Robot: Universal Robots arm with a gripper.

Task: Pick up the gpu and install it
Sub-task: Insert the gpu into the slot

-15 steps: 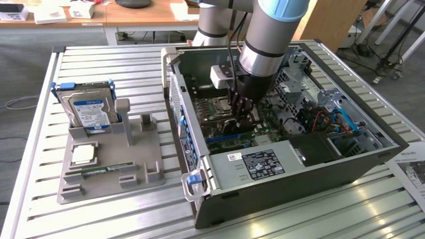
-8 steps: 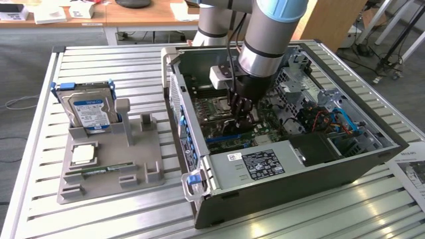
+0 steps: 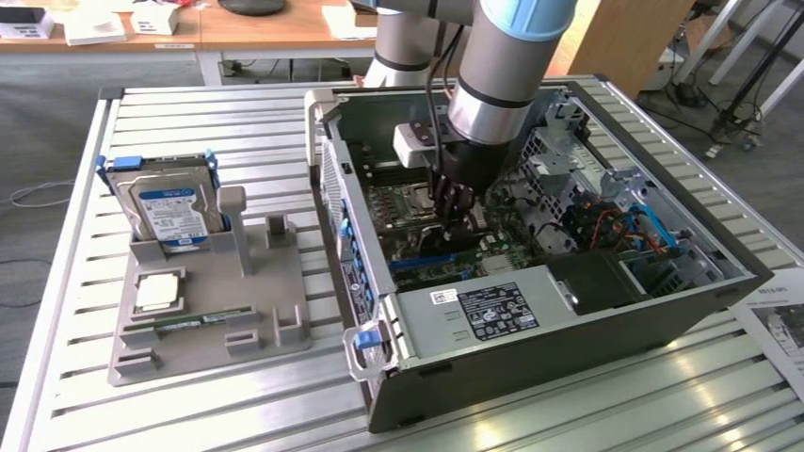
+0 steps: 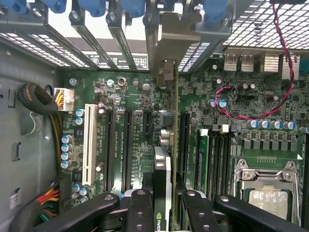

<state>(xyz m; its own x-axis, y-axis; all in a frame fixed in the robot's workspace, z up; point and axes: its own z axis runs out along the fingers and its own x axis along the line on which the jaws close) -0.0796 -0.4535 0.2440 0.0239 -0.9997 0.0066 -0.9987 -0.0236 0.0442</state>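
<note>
Tabletop of silvery metal slats (image 3: 188, 405) carries everything you are working with. On it, toward the exterior view's right, lies the open dark grey computer tower case (image 3: 566, 348), and your grey and blue robot arm (image 3: 503, 56) reaches straight down into it. Inside the case you look onto the green motherboard (image 4: 203, 92) with its rows of black slots and one long white slot (image 4: 89, 145). Well apart, at the exterior view's left, sits the flat grey plastic parts holder (image 3: 214, 320), with the boxy silver hard drive with a blue-white label (image 3: 169, 212) standing upright in it. The gpu (image 4: 162, 179), a thin dark card seen edge-on, stands on its edge over the motherboard between two black slots, its silvery bracket end toward the case's rear wall; you cannot tell whether it is fully seated. Your black gripper (image 4: 164, 186) is clamped on the gpu, the fingers (image 4: 140, 208) pressing its two flat faces.
</note>
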